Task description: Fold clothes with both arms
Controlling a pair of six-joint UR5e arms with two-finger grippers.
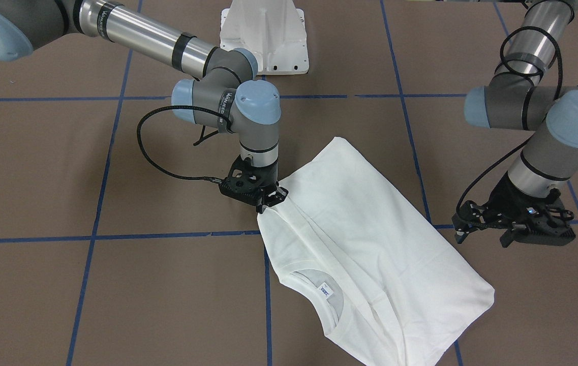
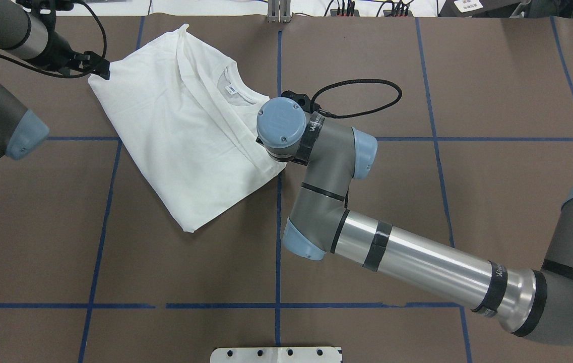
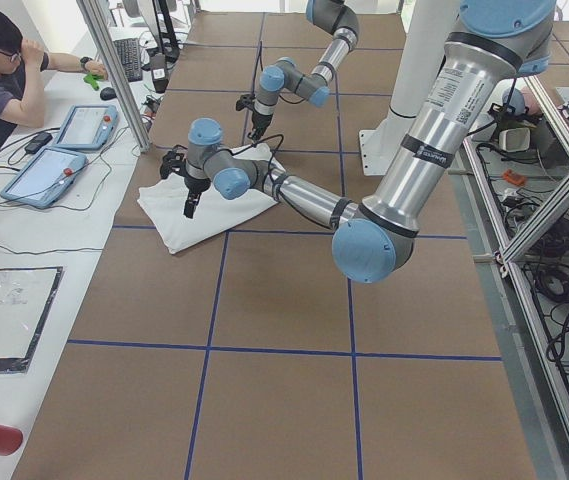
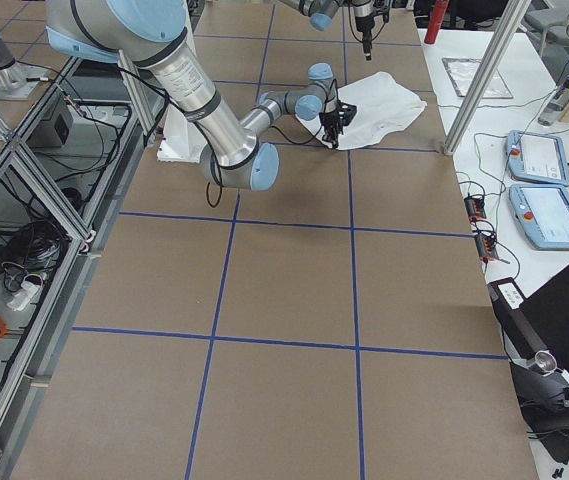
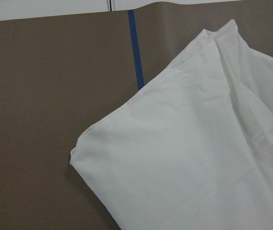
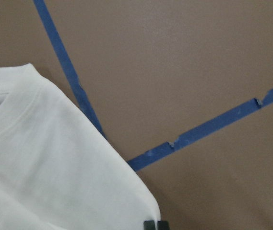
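My left end effector [image 1: 484, 235] hangs with fingers spread wide and nothing in them, just beside the edge of the folded white shirt [image 2: 180, 146]. The shirt lies on the far left part of the brown bench [image 2: 493, 191], collar [image 6: 16, 105] and neck label [image 1: 325, 291] facing up. My right end effector [image 1: 270, 199] is pinched tight on a corner of the shirt near the collar.

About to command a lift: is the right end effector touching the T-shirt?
Touching. In the front-facing view the right end effector pinches the edge of the T-shirt; the right wrist view shows the fingertips meeting the fabric corner.
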